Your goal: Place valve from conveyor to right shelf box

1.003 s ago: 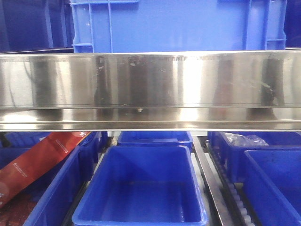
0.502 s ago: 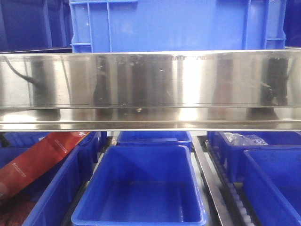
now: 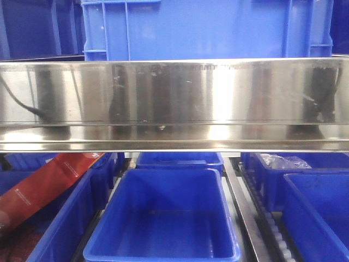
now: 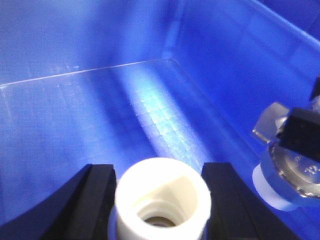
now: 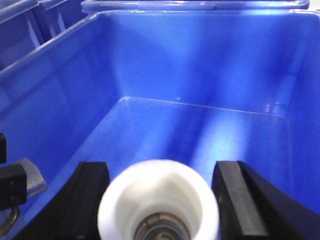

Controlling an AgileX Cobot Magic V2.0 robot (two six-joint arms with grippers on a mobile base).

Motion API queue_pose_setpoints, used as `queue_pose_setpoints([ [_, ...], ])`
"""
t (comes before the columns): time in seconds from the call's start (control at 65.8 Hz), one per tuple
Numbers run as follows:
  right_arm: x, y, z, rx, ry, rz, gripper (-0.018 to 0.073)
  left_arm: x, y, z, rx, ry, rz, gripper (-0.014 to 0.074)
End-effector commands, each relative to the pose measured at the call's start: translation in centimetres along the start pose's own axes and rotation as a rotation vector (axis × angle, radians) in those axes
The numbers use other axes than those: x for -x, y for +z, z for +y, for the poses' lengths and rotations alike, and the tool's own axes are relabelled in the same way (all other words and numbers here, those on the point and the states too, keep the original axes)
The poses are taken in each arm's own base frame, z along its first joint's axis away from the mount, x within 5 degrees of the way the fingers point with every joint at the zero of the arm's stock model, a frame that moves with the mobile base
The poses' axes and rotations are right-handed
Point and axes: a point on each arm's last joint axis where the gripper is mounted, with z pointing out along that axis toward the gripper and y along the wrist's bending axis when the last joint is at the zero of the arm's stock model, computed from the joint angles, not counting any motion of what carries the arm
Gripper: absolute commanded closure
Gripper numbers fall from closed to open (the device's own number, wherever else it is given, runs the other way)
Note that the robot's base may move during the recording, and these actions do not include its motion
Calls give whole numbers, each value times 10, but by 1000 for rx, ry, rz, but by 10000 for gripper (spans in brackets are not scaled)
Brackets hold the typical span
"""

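Observation:
In the left wrist view my left gripper [image 4: 160, 169] is shut on a valve [image 4: 162, 202], whose white round end points at the camera, low inside a blue box [image 4: 100, 100]. In the right wrist view my right gripper [image 5: 161, 166] is shut on another valve [image 5: 158, 200], white-ended with a metal core, over the floor of a blue box [image 5: 200, 65]. That metal valve body [image 4: 287, 167] with its handle shows at the right of the left wrist view. A black part of the left gripper shows at the right wrist view's left edge. The conveyor is out of view.
The front view shows a broad polished steel shelf edge [image 3: 174, 103] with a large blue crate [image 3: 196, 27] above it. Below stand several blue boxes: an empty middle one [image 3: 163, 240], one with a red packet [image 3: 43, 183] at left, one with clear bags [image 3: 283, 161] at right.
The front view has hardly changed. Dark reflections in the steel band have shifted slightly at its left and right ends.

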Motion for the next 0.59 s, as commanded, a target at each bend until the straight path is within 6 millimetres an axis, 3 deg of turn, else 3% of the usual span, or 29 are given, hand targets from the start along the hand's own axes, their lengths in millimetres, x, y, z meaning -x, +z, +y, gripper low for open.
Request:
queue_pose_setpoints([
  [0.0, 16, -8, 3, 6, -3, -108, 301, 10, -8, -4, -14, -9, -59, 399],
  [0.122, 16, -8, 3, 6, -3, -106, 239, 10, -8, -4, -14, -9, -59, 260],
  [0.182, 15, -8, 3, 7, -3, -95, 223, 10, -8, -4, -14, -9, -59, 237],
  [0.426, 14, -7, 3, 8, -3, -76, 155, 10, -8, -4, -14, -9, -59, 236],
  [0.578, 14, -8, 3, 8, -3, -77, 162, 10, -8, -4, -15, -9, -63, 251],
])
